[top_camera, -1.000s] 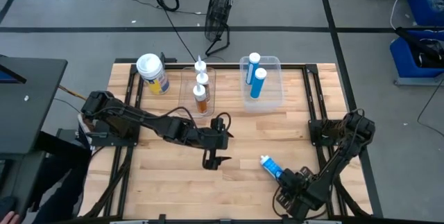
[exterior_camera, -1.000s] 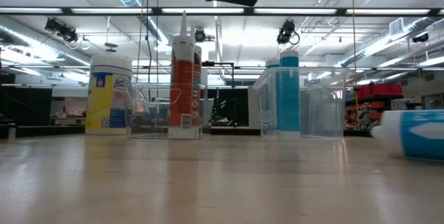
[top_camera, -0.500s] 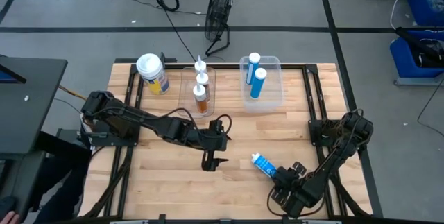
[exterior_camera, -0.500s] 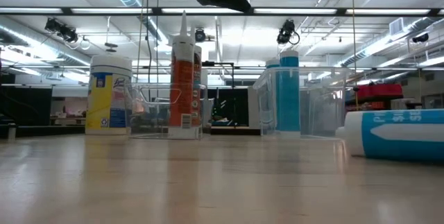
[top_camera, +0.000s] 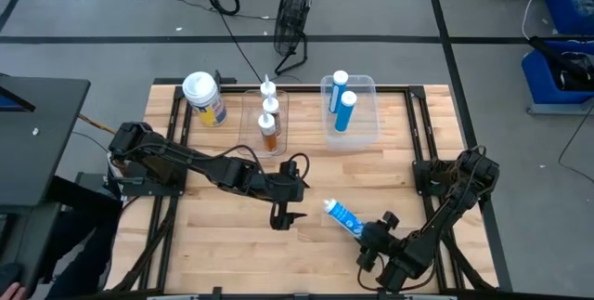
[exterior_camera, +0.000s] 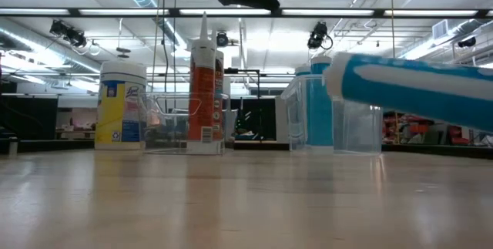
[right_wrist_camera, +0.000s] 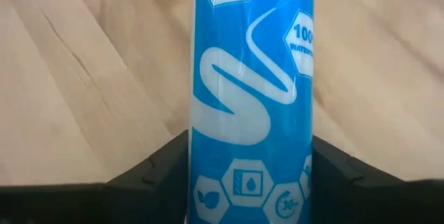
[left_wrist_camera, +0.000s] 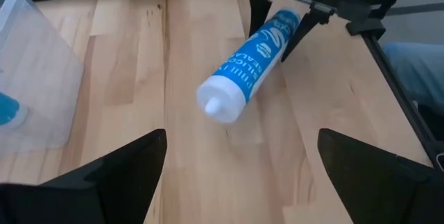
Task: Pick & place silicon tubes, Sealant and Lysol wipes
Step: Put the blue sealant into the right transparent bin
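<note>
From above, the blue silicone tube (top_camera: 342,216) has travelled across the bench toward the middle since a second ago, when it lay nearer the right front corner. The right gripper (top_camera: 371,237) pinches its rear end, nozzle end pointing toward the left arm. The left gripper (top_camera: 284,215) hangs near the bench's centre, about where it was, jaws spread. Along the far edge stand the Lysol wipes (top_camera: 204,99) near the left corner, then a narrow clear bin (top_camera: 253,123) holding three upright sealant cartridges (top_camera: 269,129), then a wider clear tub (top_camera: 368,122) holding two upright blue tubes (top_camera: 344,110).

At bench level, the held tube (exterior_camera: 408,87) now hangs tilted above the surface, where half a second ago it was low and about level. Behind it the wipes canister (exterior_camera: 121,106), the orange-labelled sealant (exterior_camera: 204,87) in its bin and a blue tube (exterior_camera: 320,102) in the tub stand unmoved.

The left wrist camera looks past its own wide-apart fingers (left_wrist_camera: 111,172) at the tube (left_wrist_camera: 251,61), the other arm's dark fingers closed on its far end, and a corner of the clear tub (left_wrist_camera: 38,78) beside it.

The right wrist camera shows the tube (right_wrist_camera: 251,92) filling the middle, gripped between that arm's two fingers (right_wrist_camera: 149,172).
</note>
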Robot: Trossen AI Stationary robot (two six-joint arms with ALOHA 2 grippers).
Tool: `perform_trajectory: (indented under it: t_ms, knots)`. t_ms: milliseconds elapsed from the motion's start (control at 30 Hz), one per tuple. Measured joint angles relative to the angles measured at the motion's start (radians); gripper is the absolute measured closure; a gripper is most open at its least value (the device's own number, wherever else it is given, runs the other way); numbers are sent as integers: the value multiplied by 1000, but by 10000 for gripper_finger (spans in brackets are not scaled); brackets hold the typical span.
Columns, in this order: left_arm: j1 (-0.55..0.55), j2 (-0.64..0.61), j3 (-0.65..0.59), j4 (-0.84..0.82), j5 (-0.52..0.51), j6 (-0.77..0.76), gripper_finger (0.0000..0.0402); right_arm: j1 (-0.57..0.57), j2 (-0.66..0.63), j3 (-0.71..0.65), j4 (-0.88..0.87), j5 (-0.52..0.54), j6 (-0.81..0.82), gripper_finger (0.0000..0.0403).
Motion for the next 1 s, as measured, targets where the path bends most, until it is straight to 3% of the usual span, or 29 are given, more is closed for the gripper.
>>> perform_trajectory:
  t_ms: [633, 1000]
  knots:
    - [6, 0, 0, 105, 32, 0, 21, -42, -14, 40, 49, 278, -238, 195]
    - [2, 51, -1, 181, 48, -12, 21, -83, -39, 74, 80, 291, -386, 195]
